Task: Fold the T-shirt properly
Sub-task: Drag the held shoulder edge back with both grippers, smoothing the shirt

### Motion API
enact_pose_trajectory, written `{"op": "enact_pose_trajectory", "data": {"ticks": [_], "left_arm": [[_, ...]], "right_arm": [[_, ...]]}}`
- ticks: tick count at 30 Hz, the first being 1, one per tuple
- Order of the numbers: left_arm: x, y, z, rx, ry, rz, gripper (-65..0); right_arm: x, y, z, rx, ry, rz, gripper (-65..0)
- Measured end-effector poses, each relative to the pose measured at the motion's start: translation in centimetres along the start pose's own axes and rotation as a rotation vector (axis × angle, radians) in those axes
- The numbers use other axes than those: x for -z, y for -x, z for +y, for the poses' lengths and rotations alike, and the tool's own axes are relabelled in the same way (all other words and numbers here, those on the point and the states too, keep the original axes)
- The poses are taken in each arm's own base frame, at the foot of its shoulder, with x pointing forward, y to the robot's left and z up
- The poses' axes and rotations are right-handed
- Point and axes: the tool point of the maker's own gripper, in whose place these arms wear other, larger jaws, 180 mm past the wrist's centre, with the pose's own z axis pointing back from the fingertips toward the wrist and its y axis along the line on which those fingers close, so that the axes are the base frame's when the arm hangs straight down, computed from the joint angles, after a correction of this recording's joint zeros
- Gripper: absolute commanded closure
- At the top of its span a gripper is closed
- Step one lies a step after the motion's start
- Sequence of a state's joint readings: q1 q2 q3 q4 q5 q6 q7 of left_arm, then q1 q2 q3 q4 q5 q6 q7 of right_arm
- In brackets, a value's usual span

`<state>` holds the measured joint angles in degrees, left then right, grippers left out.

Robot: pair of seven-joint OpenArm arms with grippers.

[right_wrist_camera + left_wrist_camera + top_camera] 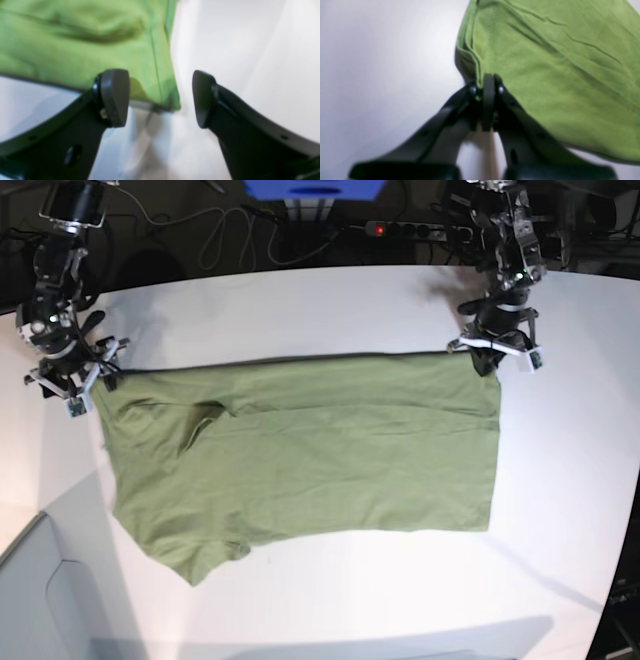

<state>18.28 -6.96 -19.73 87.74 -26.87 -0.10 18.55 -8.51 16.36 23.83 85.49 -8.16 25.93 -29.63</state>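
Observation:
The olive-green T-shirt (300, 450) lies spread flat on the white table (300, 310), folded over along its far edge, with a sleeve at the near left. My left gripper (488, 358) is at the shirt's far right corner. In the left wrist view the left gripper (488, 85) is shut on the layered fabric edge of the shirt (545, 75). My right gripper (88, 383) is at the shirt's far left corner. In the right wrist view the right gripper (160, 100) is open, and the corner of the shirt (75, 45) lies between its fingers.
A power strip with cables (400, 228) and a blue object (315, 190) lie beyond the table's far edge. A grey panel (40, 600) sits at the near left corner. Bare table shows around the shirt.

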Motion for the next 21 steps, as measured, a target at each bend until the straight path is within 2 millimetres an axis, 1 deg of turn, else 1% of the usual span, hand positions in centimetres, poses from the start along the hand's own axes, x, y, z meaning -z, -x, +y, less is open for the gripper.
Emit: {"op": "enact_pose_trajectory", "data": {"ticks": [1,4,13,16,18,21], "left_arm": [[0.0,0.1,0.0,0.001,0.002,0.0,0.0],[-0.1,0.1,0.0,-0.002,0.003,0.0,0.0],[-0.4,0.5,-0.1,-0.01,0.001,0.002,0.0],[-0.7,0.8,0.1,-0.007,-0.003,0.009,0.0],[-0.7,0.9,0.1,-0.01,-0.002,0.009,0.0],[-0.8,1.0,0.2,-0.009,-0.002,0.011,0.0]], "right_arm": [[0.2,0.5,0.1,0.005,-0.003,0.015,-34.7],[0.5,0.8,0.3,0.023,-0.015,0.011,-34.7],[0.5,0.8,0.2,0.029,-0.017,0.005,-34.0],[0.9,1.2,0.2,0.054,-0.029,-0.002,-33.4],[1.1,1.4,0.2,0.069,-0.035,-0.005,-30.2],[1.3,1.4,0.8,0.067,-0.074,-0.016,-19.4]]}}
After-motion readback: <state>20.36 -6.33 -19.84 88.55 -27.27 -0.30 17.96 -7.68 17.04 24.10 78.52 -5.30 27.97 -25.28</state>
